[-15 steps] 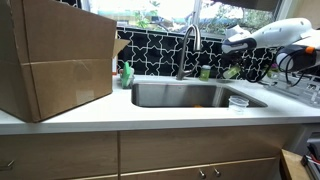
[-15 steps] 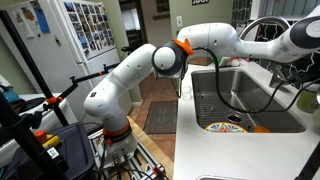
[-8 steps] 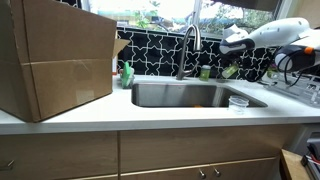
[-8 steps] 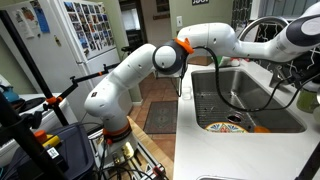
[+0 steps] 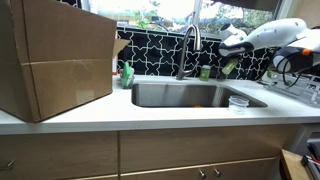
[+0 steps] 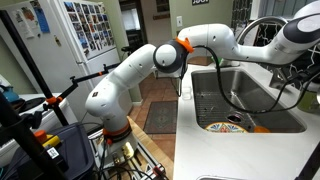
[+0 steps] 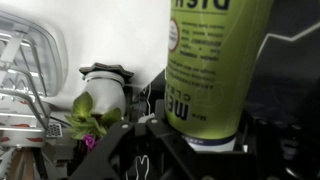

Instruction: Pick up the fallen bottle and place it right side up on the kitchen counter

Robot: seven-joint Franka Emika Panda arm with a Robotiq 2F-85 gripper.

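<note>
while the bottle (image 7: 214,60) fills the wrist view with its top cut off, the gripper (image 7: 200,150) squeezes it, up in the air behind the sink (image 5: 185,96) on the kitchen counter (image 5: 150,113).

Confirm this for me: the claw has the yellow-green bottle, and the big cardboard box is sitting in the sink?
Not quite. The claw does hold the bottle, but the cardboard box stands on the kitchen counter beside the sink, not in it. An exterior view shows this.
</note>
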